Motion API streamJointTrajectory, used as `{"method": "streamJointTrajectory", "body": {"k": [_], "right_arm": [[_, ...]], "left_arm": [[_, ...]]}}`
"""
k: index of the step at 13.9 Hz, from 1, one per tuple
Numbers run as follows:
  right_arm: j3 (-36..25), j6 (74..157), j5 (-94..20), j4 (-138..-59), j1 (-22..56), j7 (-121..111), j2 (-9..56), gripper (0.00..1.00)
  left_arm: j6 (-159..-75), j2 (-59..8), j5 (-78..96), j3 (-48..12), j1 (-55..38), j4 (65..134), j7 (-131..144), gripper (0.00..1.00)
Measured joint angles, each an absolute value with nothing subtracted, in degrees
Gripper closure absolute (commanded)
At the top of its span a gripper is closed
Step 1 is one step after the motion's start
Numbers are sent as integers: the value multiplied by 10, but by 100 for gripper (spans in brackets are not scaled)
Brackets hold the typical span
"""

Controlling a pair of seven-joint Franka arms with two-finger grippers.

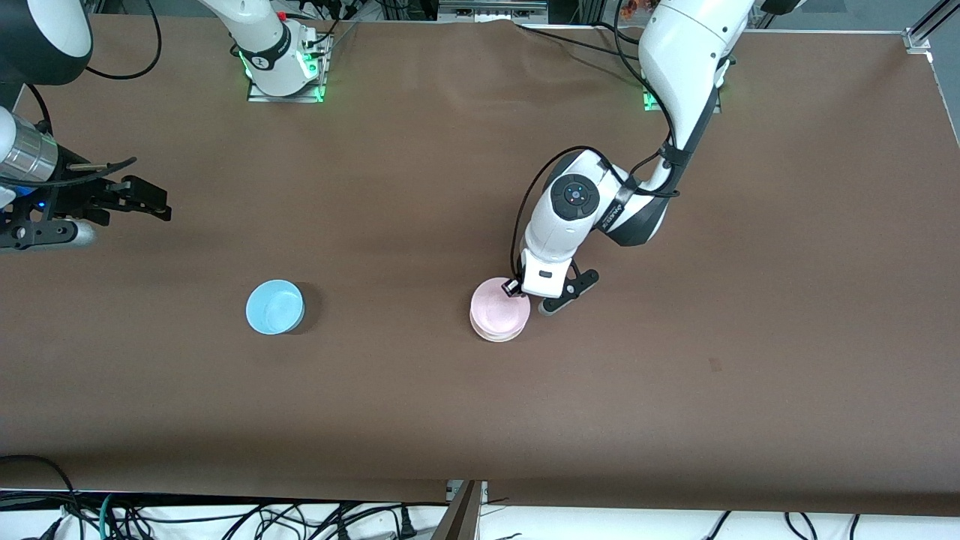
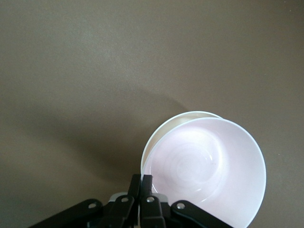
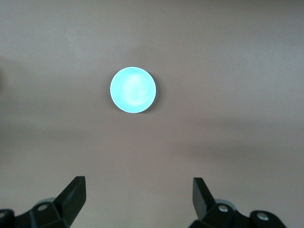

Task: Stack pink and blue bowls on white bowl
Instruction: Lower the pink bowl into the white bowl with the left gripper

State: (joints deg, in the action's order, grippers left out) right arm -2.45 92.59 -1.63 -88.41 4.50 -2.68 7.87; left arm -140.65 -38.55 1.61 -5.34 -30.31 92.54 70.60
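The pink bowl (image 1: 498, 306) hangs slightly off-centre just over the white bowl (image 1: 501, 336) near the middle of the table. In the left wrist view only a sliver of the white bowl's rim (image 2: 183, 116) shows past the pink bowl (image 2: 209, 166). My left gripper (image 1: 514, 287) (image 2: 142, 179) is shut on the pink bowl's rim, on the side toward the arms' bases. The blue bowl (image 1: 274, 306) (image 3: 133, 90) stands alone on the table, toward the right arm's end. My right gripper (image 1: 154, 201) (image 3: 138, 183) hangs open and empty high above the table, apart from the blue bowl.
A brown cloth (image 1: 675, 390) covers the whole table. Cables (image 1: 225, 521) lie off the table's edge nearest the front camera. The arm bases (image 1: 285, 71) stand along the edge farthest from the front camera.
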Motion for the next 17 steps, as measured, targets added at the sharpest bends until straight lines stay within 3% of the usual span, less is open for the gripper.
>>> {"method": "streamJointTrajectory", "body": {"k": [17], "right_arm": [[-25, 926, -16, -884, 45, -27, 79, 1]], "left_arm": [[-1410, -405, 11, -52, -303, 907, 725, 100]]}}
